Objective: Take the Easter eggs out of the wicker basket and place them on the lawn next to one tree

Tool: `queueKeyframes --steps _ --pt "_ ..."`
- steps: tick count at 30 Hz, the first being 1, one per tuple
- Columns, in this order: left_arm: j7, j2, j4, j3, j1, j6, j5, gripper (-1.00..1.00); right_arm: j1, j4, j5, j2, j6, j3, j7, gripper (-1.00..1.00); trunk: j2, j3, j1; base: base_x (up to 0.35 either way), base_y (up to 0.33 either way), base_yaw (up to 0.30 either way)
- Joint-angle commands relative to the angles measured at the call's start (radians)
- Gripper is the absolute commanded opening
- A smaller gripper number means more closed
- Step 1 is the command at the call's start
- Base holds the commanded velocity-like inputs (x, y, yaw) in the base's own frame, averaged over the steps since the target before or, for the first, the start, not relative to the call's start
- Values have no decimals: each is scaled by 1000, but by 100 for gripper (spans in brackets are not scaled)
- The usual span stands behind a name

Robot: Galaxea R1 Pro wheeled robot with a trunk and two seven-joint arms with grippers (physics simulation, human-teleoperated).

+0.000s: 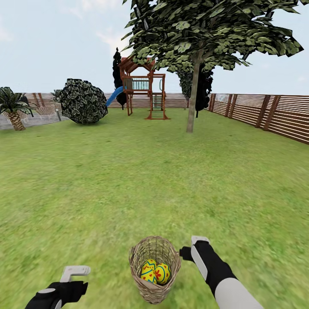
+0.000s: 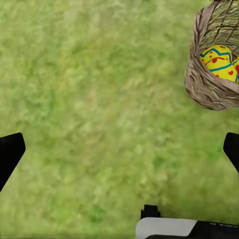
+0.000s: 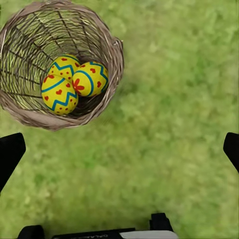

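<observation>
While the three Easter eggs [image 3: 72, 82] sit clustered in the wicker basket [image 1: 154, 269] on the lawn [image 1: 128, 180], the right tool [image 1: 193, 249] — fingers seemingly spread, holding nothing — hovers just beside the rim, nearer than the released left tool [image 1: 73, 274].

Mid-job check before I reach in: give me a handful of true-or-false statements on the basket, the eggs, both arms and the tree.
1. All three eggs lie inside the basket. True.
2. The right gripper is shut on an egg. False: its jaws stand wide apart over bare lawn, beside the basket.
3. The basket stands between the two arms in the head view. True.
4. The left gripper holds the basket's rim. False: it hangs open over grass, apart from the basket.
5. The tree stands right against the basket. False: it is far across the lawn, near the fence.
</observation>
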Motion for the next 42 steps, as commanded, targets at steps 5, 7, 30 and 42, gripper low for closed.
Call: queueKeyframes --steps 5,7,30,42 --pt "4 0 0 23 0 -22 1 100 -3 13 -11 2 -32 -1 -8 100 -2 -2 1 0 0 0" --pt "3 0 0 27 1 -59 1 100 -3 16 -11 2 -38 0 -8 100 -2 -2 1 0 0 0" --pt "-4 0 16 28 2 -134 -2 100 -3 24 -11 2 -46 0 -7 100 -2 -2 1 38 46 0" --pt "-1 0 23 27 2 -154 -4 100 -3 25 -11 2 -46 0 -7 100 -2 -2 1 184 49 0"
